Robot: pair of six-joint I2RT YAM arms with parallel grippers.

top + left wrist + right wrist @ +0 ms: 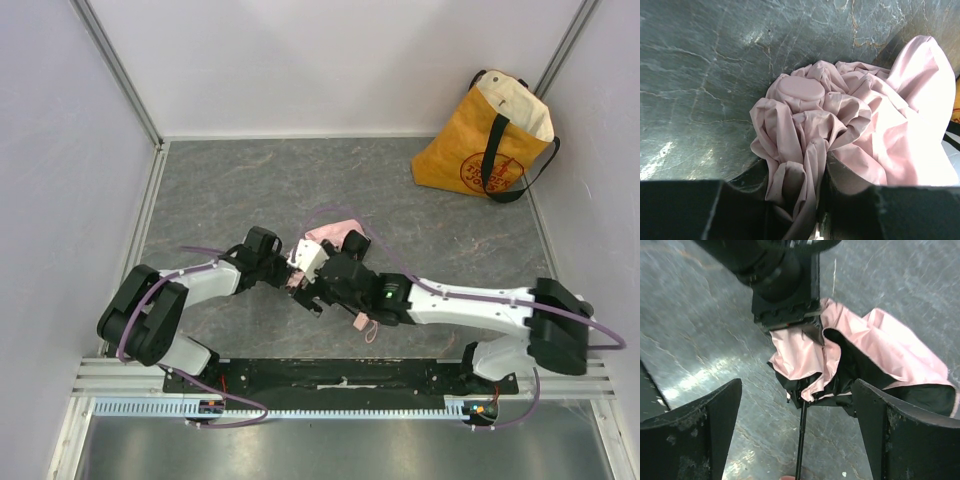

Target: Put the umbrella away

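On the table (250, 180), near the middle, umbrella (335, 232) lies crumpled: light, floppy, slippery cloth. Left gripper (797, 200) pinches a fabric bunch; right gripper (797, 387) gapes wide, empty. Surer hold, I'd say: the stiff black shaft (801, 440).

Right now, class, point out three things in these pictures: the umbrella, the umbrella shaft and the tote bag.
umbrella (850, 120): left wrist view, on the bunched pink fabric.
umbrella shaft (801, 440): right wrist view, on the thin black rod.
tote bag (452, 150): top external view, on its yellow side.
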